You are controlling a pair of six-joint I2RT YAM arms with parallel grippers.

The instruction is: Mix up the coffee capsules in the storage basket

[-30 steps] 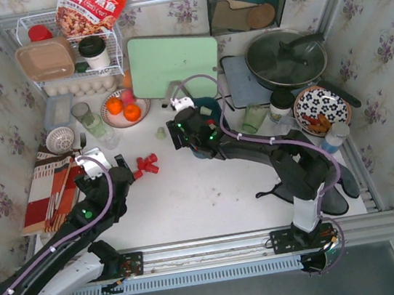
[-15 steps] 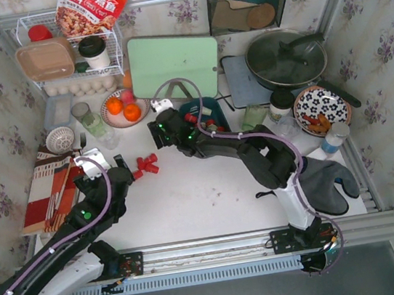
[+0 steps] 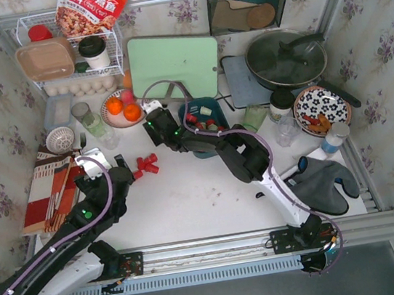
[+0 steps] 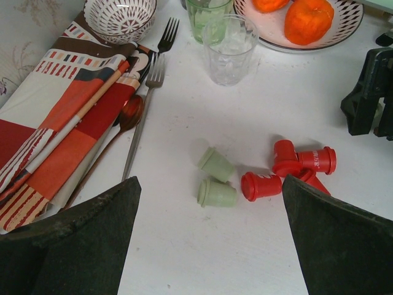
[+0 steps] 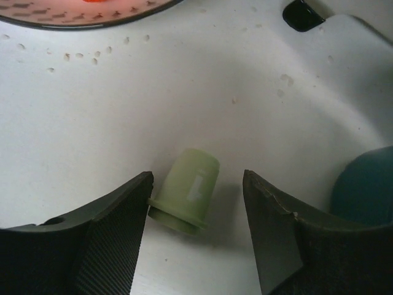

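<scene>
Nearest of all, the left pincer (image 4: 209,184) holds its two dark, matte fingers spread wide with nothing gripped. Just ahead of its tips lie two pale green capsules (image 4: 216,179) on their sides, small tapered plastic cups with flared rims. A little to their right sits a tight cluster of red capsules (image 4: 298,167) of the same shape, touching one another on the white tabletop (image 4: 184,258). Off to the left of the fingers a striped cloth (image 4: 55,117) in red, orange and brown lies flat, with two metal forks (image 4: 150,80) along its edge. Farther ahead stands a clear glass tumbler (image 4: 228,49), and behind it a shallow plate (image 4: 344,24) holding oranges (image 4: 307,18). Farther out on the table, the right pincer (image 5: 198,178) has its ridged black fingers apart, astride a lone green capsule (image 5: 187,190) that lies tipped over. The capsule's rim is right at the left finger, and a gap shows on the other side. Just to the right of this pincer is the storage basket (image 3: 209,102), a smooth teal plastic bin with rounded corners. It holds several red pods (image 3: 199,122) and at least one pale one.
</scene>
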